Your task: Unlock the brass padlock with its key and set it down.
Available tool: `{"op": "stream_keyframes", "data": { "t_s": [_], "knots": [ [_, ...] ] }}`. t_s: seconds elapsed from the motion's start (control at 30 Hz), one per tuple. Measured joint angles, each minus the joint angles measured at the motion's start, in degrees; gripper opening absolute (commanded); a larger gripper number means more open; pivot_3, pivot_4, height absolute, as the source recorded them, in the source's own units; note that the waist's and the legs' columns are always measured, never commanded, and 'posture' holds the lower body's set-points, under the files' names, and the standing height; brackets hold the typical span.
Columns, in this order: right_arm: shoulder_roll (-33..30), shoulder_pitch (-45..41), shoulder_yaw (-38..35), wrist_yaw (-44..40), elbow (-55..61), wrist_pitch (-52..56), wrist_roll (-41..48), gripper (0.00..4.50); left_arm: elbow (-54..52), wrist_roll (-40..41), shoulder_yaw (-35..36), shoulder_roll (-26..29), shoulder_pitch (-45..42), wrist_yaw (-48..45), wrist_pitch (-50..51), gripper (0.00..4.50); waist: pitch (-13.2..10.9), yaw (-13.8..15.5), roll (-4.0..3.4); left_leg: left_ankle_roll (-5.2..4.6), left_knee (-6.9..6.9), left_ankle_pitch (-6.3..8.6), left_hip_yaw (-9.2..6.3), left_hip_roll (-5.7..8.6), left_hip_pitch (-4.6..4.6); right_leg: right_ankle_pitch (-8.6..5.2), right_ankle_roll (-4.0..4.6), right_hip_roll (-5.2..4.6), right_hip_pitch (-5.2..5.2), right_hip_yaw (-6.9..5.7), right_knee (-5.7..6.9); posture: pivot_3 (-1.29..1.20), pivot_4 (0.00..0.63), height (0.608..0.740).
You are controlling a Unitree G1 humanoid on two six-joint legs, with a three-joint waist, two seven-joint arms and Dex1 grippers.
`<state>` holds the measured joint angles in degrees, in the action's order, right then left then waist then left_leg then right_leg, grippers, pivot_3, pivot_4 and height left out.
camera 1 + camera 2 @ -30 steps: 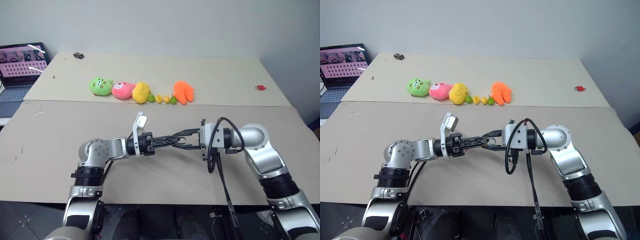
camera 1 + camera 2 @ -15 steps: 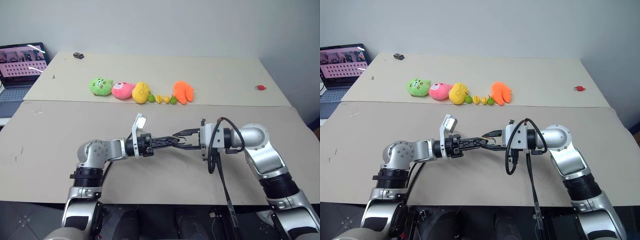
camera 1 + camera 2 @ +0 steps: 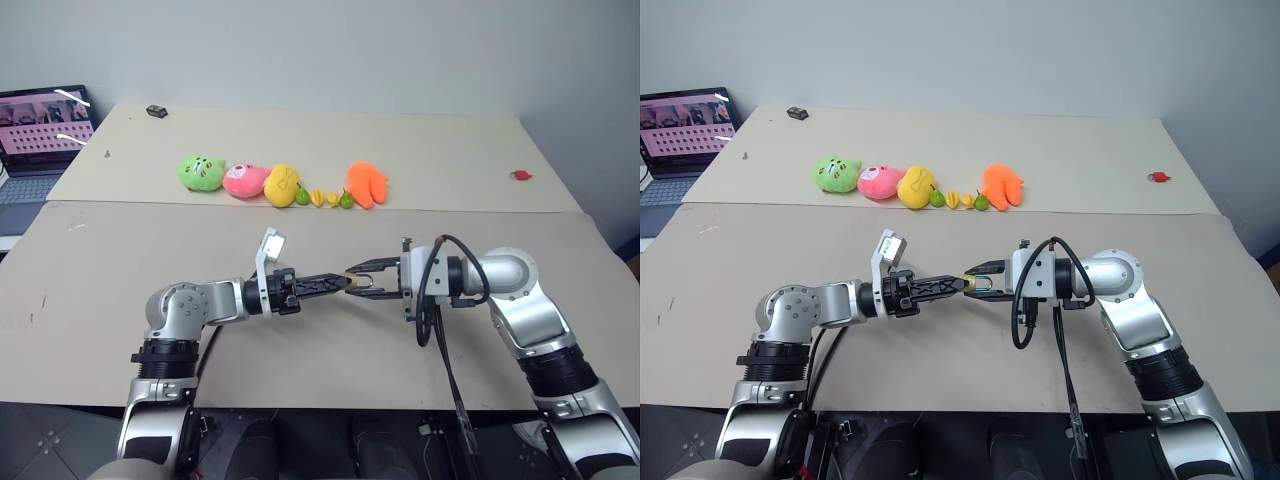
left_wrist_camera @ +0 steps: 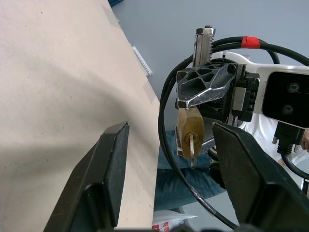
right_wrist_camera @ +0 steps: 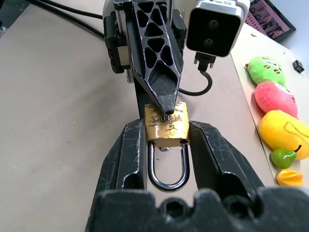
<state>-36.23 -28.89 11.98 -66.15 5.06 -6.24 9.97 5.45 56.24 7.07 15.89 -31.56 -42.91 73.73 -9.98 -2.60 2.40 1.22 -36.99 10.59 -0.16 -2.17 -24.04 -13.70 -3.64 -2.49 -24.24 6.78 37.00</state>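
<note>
Right jaws (image 5: 166,140) clamp the brass padlock (image 5: 166,126) above bare table (image 3: 330,350); left jaws (image 4: 166,159) stand apart at its key (image 4: 192,150).

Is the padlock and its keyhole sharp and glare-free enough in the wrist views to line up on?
Left wrist view: brass padlock in focus, key stub visible, evenly lit, though this hand's near fingers are soft and dark. Right wrist view: lock body crisp between the right hand's fingers, only mild shine on the shackle; the left hand's fingertip covers its far edge.
</note>
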Motion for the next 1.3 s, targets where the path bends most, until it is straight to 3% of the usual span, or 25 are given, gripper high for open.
{"op": "stream_keyframes", "data": {
  "t_s": [0.17,0.53,0.6,0.67,0.87,0.93,1.07,1.3],
  "knots": [
    [-0.09,-0.02,0.01,-0.05,-0.75,-0.08,-0.25,0.91,-0.02,0.25,0.0,-1.0,-0.01,-0.3,-0.04,0.02,0.0,-0.02,0.0,0.0,0.0,0.0,0.0,0.0,0.0,0.0,0.0,0.0,-0.01,0.0,0.0,0.0,0.15,0.717],
    [-0.1,-0.03,0.02,0.18,-0.96,-0.35,-0.66,0.91,-0.02,0.09,-0.04,-1.03,-0.33,0.23,0.03,0.0,0.0,-0.01,0.0,0.0,0.0,0.0,0.0,0.0,0.0,0.0,0.0,0.0,0.0,0.0,0.0,0.0,0.15,0.717],
    [-0.01,-0.04,0.02,0.3,-1.06,-0.39,-0.65,1.91,-0.02,0.09,0.01,-1.04,-0.38,0.33,0.04,0.0,0.0,-0.01,0.0,0.0,0.0,0.0,0.0,0.0,0.0,0.0,0.0,0.0,0.0,0.0,0.0,0.0,0.15,0.717],
    [0.0,-0.08,0.0,0.48,-1.08,-0.39,-0.66,2.37,0.03,0.09,0.11,-1.14,-0.38,0.62,0.06,0.0,0.0,0.0,0.0,0.0,0.0,0.0,0.0,0.0,0.0,0.0,0.0,0.0,0.0,0.0,0.0,0.0,0.15,0.717],
    [-0.46,0.06,0.02,1.12,-2.23,0.59,-1.86,4.37,0.01,0.09,0.31,-1.73,-0.38,1.08,-0.02,0.0,0.0,0.01,0.0,0.0,0.0,0.0,0.0,0.0,0.0,0.02,0.02,0.0,0.0,0.0,0.0,0.0,0.15,0.717],
    [-3.25,1.09,-0.12,-0.84,-1.8,5.76,0.36,4.37,0.01,0.36,0.87,-1.89,-0.37,1.12,-0.01,0.0,0.0,0.08,0.01,0.0,0.0,0.0,0.0,0.01,-0.01,0.08,0.13,-0.01,0.01,0.0,-0.01,0.0,0.15,0.717],
    [-6.35,2.07,-2.82,-1.86,-2.63,10.9,2.62,3.36,0.05,0.43,2.56,-0.81,-0.35,1.12,0.01,0.0,-0.01,-0.01,0.01,0.0,-0.01,0.0,0.01,0.03,0.0,0.06,0.1,-0.02,0.0,0.01,0.0,0.0,0.15,0.717],
    [-9.79,-1.52,-10.02,-2.49,-0.33,17.57,8.89,0.88,0.52,0.37,3.28,-0.48,-0.09,1.19,-0.02,0.0,-0.01,-0.13,0.01,0.0,0.01,0.0,-0.01,0.01,0.01,0.0,0.01,-0.01,0.0,0.0,-0.01,0.0,0.15,0.717]
  ]
}}
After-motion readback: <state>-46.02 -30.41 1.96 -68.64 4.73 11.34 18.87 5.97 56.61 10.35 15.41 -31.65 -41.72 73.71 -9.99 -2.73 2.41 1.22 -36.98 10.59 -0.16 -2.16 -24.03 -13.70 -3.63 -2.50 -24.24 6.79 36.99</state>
